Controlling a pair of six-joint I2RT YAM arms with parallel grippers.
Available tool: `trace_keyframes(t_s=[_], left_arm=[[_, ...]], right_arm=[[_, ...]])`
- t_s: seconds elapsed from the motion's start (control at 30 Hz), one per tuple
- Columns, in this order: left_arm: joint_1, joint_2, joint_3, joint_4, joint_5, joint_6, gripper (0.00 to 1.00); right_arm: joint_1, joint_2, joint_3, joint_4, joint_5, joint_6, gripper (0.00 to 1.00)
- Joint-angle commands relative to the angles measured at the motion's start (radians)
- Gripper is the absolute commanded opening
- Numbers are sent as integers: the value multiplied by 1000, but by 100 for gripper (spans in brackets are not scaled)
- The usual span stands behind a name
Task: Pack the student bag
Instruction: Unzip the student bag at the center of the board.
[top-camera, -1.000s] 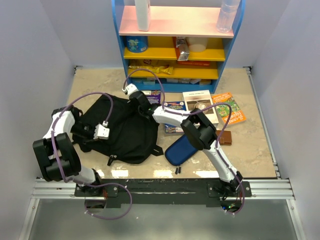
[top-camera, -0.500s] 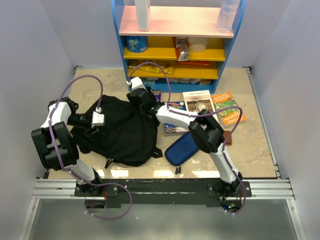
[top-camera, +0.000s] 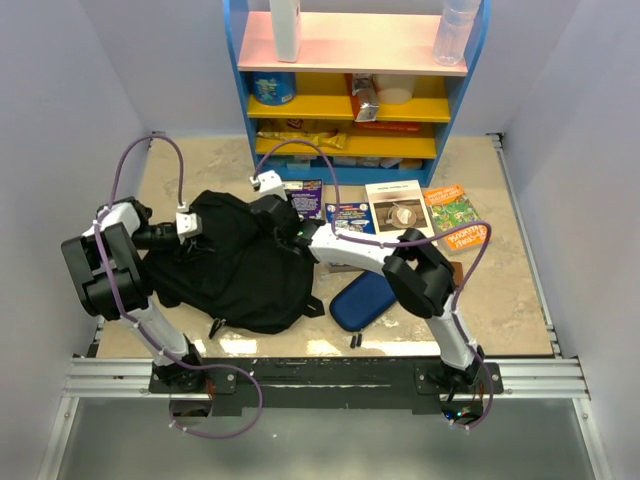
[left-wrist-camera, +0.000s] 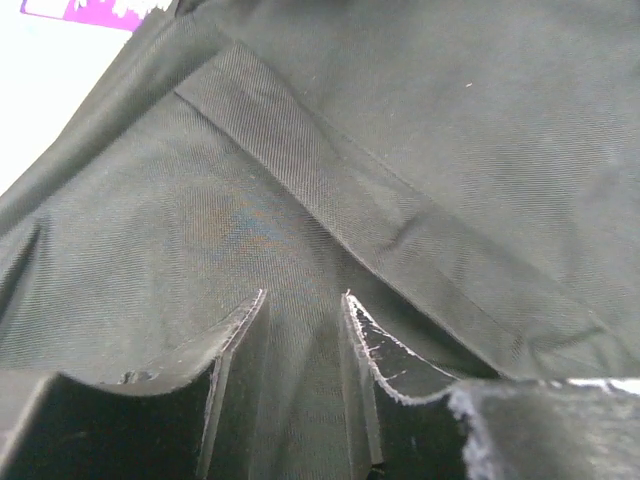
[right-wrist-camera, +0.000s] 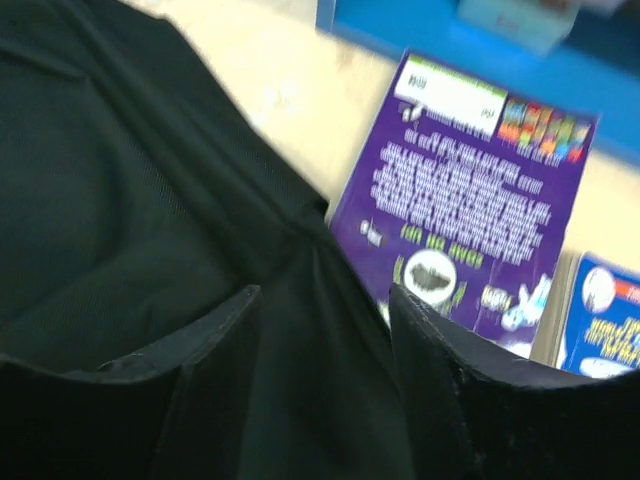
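Right, the table fills the overhead view, with the bright shelf standing along its top edge. The student bag lies slumped and flat at left-centre of the frame, and nothing appears to be packed yet. A row of books sits to its right below the shelf, the purple book just beside the bag's upper edge. The blue pencil case lies at the bag's lower right. The right arm is on the bag's upper edge, the left one over its left part. The left claw has its fingers a little apart, black cloth filling the view beyond them. The right claw stands wider apart, straddling a raised ridge of fabric. Whether either one actually bites the cloth, I can't tell. The danger is that soft fabric slides out of a shallow pinch. Or a claw catches only the outer layer, so a pull drags the whole bag into that purple book instead of opening its mouth.
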Motion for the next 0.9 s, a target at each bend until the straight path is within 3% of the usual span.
trace_keyframes(t_s=[0.0, 0.2, 0.3, 0.5, 0.73, 0.87], left_arm=[[-58, -39, -76, 207, 15, -78, 38], [-159, -52, -104, 178, -61, -63, 38], [-179, -69, -83, 156, -46, -86, 37], [-208, -85, -29, 52, -5, -50, 40], [-268, -157, -159, 216, -83, -116, 43], [-276, -167, -172, 219, -88, -127, 43]], right_arm=[[-5, -115, -88, -50, -134, 203, 53], [-8, -83, -141, -12, -279, 264, 48], [-8, -68, -120, 11, -313, 275, 52], [-8, -71, -83, 17, -367, 331, 68], [-8, -60, -34, 17, -428, 416, 71], [-10, -29, 23, -9, -442, 441, 69]])
